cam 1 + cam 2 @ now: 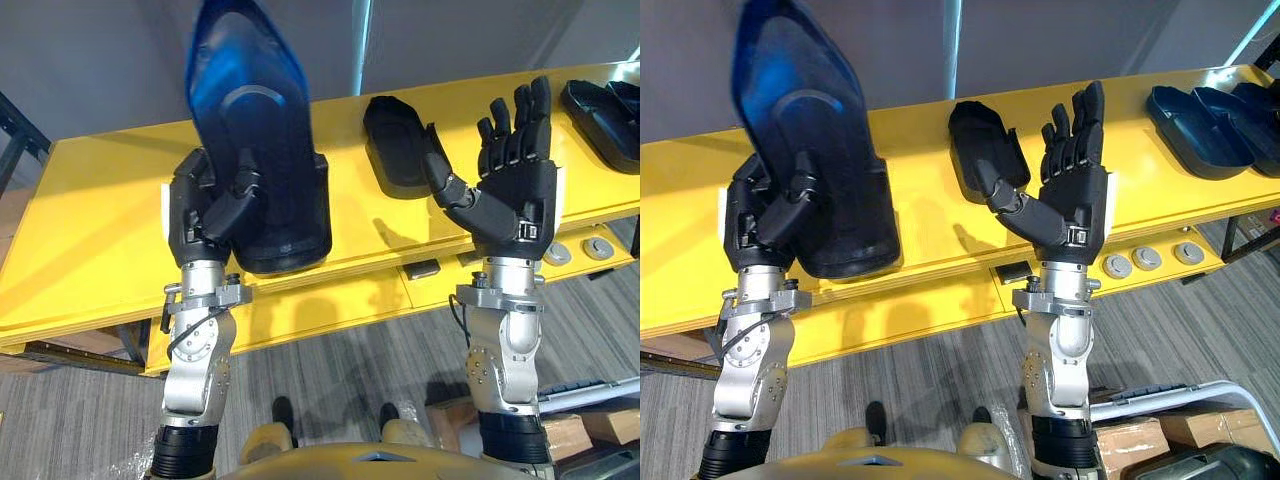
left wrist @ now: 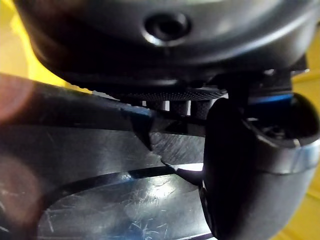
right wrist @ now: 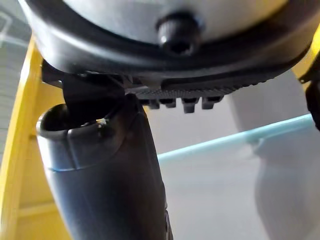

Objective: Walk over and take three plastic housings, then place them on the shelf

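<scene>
Gripping a dark plastic housing (image 1: 262,140) upright above the yellow shelf (image 1: 90,220), the left hand (image 1: 203,215) has its thumb curled across the front of the housing, and its fingers are hidden behind it. The housing's upper end is cut off by the edge of the view. The right hand (image 1: 515,195) is raised with the palm spread wide and holds nothing. A second housing (image 1: 395,140) lies hollow side up on the shelf between the hands. More housings (image 1: 1205,125) lie at the shelf's right end, partly cut off, and their number is hard to make out.
</scene>
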Available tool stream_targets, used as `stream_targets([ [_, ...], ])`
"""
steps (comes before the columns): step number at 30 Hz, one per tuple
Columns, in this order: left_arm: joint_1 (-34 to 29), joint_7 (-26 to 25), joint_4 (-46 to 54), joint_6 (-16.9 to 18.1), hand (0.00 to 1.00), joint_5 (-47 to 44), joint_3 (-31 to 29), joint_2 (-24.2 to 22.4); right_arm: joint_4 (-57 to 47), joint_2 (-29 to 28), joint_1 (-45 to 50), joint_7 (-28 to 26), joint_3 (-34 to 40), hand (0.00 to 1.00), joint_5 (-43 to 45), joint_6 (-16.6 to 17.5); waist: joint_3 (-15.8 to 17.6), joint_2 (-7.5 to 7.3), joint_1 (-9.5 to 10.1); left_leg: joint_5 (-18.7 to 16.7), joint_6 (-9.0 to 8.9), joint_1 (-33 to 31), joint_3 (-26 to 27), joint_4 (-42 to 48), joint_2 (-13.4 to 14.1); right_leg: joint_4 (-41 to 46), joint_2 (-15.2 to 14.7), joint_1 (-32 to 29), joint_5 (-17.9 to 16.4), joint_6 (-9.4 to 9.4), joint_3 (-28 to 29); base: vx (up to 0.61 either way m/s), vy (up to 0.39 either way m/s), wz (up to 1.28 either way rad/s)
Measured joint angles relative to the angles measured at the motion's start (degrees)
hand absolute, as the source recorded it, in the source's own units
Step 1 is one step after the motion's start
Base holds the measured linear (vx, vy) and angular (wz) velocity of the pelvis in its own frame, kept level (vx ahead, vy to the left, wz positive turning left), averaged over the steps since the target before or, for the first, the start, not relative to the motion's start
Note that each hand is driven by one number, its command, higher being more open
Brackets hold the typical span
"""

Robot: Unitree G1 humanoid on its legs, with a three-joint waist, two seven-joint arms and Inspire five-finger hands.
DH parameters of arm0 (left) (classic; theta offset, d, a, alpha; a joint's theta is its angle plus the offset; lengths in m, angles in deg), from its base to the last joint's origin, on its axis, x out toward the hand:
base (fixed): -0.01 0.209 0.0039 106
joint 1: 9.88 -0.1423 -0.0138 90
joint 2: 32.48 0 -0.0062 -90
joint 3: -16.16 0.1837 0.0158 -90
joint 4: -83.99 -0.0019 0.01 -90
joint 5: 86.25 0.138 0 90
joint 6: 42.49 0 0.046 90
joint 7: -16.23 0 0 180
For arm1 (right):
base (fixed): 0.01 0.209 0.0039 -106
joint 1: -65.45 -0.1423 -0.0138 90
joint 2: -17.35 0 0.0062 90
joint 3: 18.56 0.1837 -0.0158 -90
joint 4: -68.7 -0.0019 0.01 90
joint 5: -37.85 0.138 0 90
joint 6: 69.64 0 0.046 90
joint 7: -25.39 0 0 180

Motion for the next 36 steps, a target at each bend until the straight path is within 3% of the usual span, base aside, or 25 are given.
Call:
stream_targets([
  [1,0.14,-1.47,-0.06,-0.63,0.0,-0.38,-1.71,-0.08,-1.24,0.01,0.86,-0.05,0.01,1.0,-0.14,-0.72,0.87,-0.04,-0.01,0.29,-0.16,0.5,0.39,-1.08,-0.05,0.05,0.01,-0.09,-0.81,-0.79,0.33,-0.09,-0.013,-0.08],
  [5,3.6,-7.56,-7.54,-0.84,0.0,0.24,-6.55,-0.13,-1.9,0.49,3.25,-2.07,0.81,1.0,-1.97,-2.32,1.58,1.15,-0.78,2.86,-0.66,0.6,1.57,-3.91,0.47,0.59,0.64,-2.33,-1.35,-0.53,1.61,-0.07,-0.031,-0.13],
  [9,9.23,-11.33,-17.13,-1.62,0.0,0.32,-8.5,1.24,-1.9,1.1,6.23,-3.86,1.98,1.0,-2.01,-4.82,1.82,1.39,-1.54,4.3,-0.71,0.79,2.87,-5.45,0.91,1.71,1.18,-4.18,-0.94,0.04,2.79,-0.03,-0.022,-0.16],
  [15,17.12,-11.84,-29.54,-2.9,0.0,0.0,-9.53,7.07,-1.89,3.82,6.34,-5.96,1.58,1.0,-2.08,-4.9,2.15,1.6,-3.19,4.68,-0.78,1.9,4.66,-6.45,0.88,2.52,1.31,-4.98,-0.96,0.05,4.47,0.0,0.002,-0.15],
  [20,19.99,-8.55,-35.34,-3.33,0.0,-2.49,-11.33,10.7,-1.85,6.31,6.32,-6.92,0.69,1.0,-2.07,-4.9,3.71,2.69,-3.9,4.71,-0.79,2.58,5.38,-6.49,0.94,3.16,1.44,-5.11,-1.11,0.11,5.2,-0.01,-0.004,-0.09],
  [27,23.56,-6.51,-44.82,-9.1,0.0,-4.69,-11.85,15.95,-0.7,8.75,6.16,-6.96,0.4,1.0,-2.07,-4.91,4.23,3.6,-4.2,4.94,-0.82,2.53,5.43,-6.51,1.05,3.22,1.56,-5.28,-1.1,0.13,5.24,0.0,0.0,0.0],
  [28,24.34,-5.68,-45.32,-10.11,1.0,-4.54,-11.9,17.05,-0.7,9.06,6.16,-6.62,0.41,1.0,-2.06,-4.91,4.24,3.6,-4.21,4.97,-0.81,2.53,5.41,-6.51,1.04,3.22,1.56,-5.29,-1.09,0.13,5.24,0.0,0.0,0.0],
  [36,32.48,-2.68,-54.58,-16.12,1.0,-2.92,-10.5,23.16,-0.72,9.67,5.59,-4.18,-1.42,1.0,-2.06,-5.09,4.35,3.51,-4.42,5.08,-0.85,2.49,5.4,-6.52,1.08,3.22,1.56,-5.28,-1.02,0.22,5.69,0.0,0.0,0.0],
])
